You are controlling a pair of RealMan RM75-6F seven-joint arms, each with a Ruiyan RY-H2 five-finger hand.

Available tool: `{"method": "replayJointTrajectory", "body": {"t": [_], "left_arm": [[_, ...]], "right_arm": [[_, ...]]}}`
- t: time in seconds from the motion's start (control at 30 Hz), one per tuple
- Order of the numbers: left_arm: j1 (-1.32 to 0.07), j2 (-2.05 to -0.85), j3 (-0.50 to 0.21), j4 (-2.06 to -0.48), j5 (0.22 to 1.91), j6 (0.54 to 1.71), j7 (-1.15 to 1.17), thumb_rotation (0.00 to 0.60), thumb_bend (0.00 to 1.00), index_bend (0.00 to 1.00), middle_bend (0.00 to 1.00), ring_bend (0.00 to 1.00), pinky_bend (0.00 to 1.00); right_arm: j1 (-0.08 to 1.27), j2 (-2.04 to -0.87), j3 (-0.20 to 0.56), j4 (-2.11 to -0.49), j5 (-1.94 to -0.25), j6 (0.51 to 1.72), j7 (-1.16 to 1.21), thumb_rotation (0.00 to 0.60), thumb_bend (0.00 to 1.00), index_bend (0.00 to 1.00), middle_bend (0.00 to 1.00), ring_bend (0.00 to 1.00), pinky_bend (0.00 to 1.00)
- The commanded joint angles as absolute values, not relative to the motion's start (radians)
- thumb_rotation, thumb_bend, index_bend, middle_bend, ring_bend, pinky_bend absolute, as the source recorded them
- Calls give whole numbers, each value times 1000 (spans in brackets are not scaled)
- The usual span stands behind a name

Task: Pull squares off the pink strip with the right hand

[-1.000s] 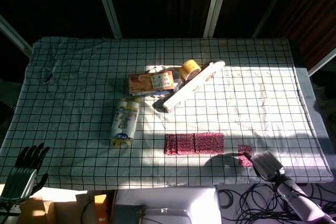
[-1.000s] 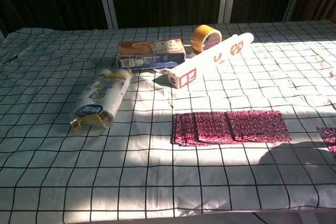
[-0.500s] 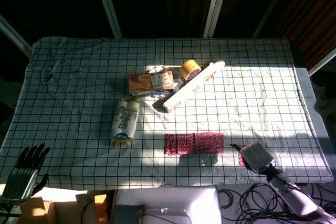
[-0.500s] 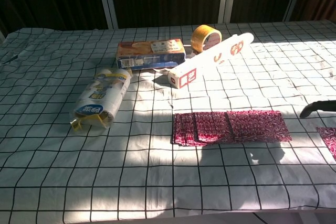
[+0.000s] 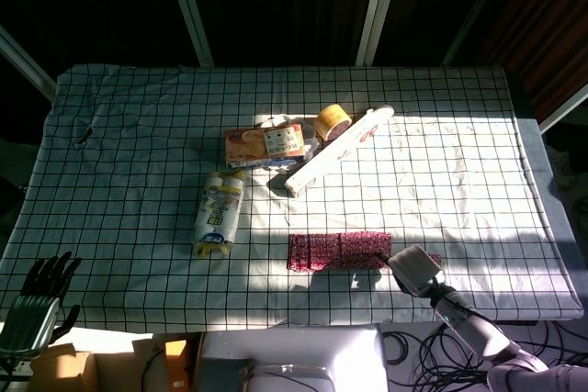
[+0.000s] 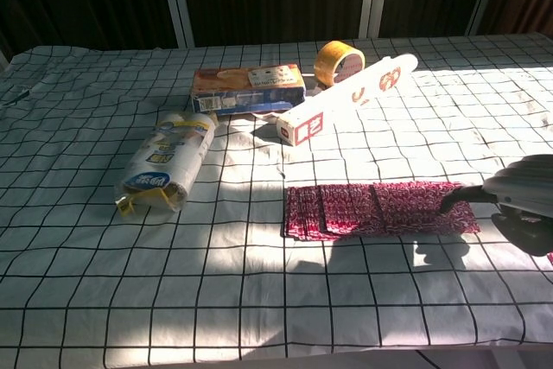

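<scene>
No label text is legible on the box (image 6: 248, 88) or long white pack (image 6: 350, 100). Pink strip (image 6: 380, 208) lies near the front edge. Right hand (image 6: 521, 200) reaches its right end, holding nothing; finger spread unclear. Left hand (image 5: 37, 305) hangs off-table, fingers apart.

A checked tablecloth (image 5: 138, 126) covers the table. On it lie an orange-and-cream snack box (image 5: 265, 145), a roll of yellow tape (image 5: 331, 121) just beside the box's right end, and a long white carton (image 5: 336, 150) — set diagonally. A clear wrapped pack (image 5: 219, 213) lies near the box — toward the front edge.
</scene>
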State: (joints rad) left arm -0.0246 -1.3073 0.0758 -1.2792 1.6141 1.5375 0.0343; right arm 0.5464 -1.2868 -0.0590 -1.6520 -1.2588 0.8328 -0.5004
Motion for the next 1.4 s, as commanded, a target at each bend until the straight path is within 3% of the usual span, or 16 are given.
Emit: {"method": "replayJointTrajectory", "body": {"t": [0.03, 0.77, 1.07, 1.17, 1.27, 1.33, 1.4], "left_arm": [[-24, -1308, 76, -1278, 1614, 1537, 33, 600, 391, 0, 0, 0, 3], [-31, -1303, 68, -1295, 1601, 1508, 57, 600, 389, 0, 0, 0, 3], [-42, -1298, 62, -1314, 1605, 1500, 67, 600, 389, 0, 0, 0, 3], [-38, -1294, 57, -1321, 1606, 1516, 58, 600, 389, 0, 0, 0, 3], [-32, -1285, 46, -1332, 1608, 1545, 38, 600, 389, 0, 0, 0, 3], [-28, -1277, 38, -1348, 1611, 1568, 24, 600, 389, 0, 0, 0, 4], [-25, -1266, 28, -1378, 1619, 1597, 13, 600, 389, 0, 0, 0, 3]], "right_arm": [[554, -1297, -58, -1645, -1235, 824, -520, 600, 810, 189, 1000, 1000, 1000], [559, -1272, -16, -1480, -1053, 818, -455, 600, 810, 205, 1000, 1000, 1000], [520, -1223, -3, -1469, -1155, 872, -296, 600, 810, 175, 997, 994, 999], [483, -1198, -7, -1498, -1252, 962, -228, 600, 713, 70, 847, 844, 882], [431, -1159, -21, -1553, -1349, 1081, -181, 600, 495, 1, 523, 544, 654], [388, -1130, -34, -1598, -1411, 1177, -172, 600, 430, 0, 335, 333, 547], [326, -1097, -54, -1653, -1470, 1298, -207, 600, 416, 0, 211, 207, 465]]}}
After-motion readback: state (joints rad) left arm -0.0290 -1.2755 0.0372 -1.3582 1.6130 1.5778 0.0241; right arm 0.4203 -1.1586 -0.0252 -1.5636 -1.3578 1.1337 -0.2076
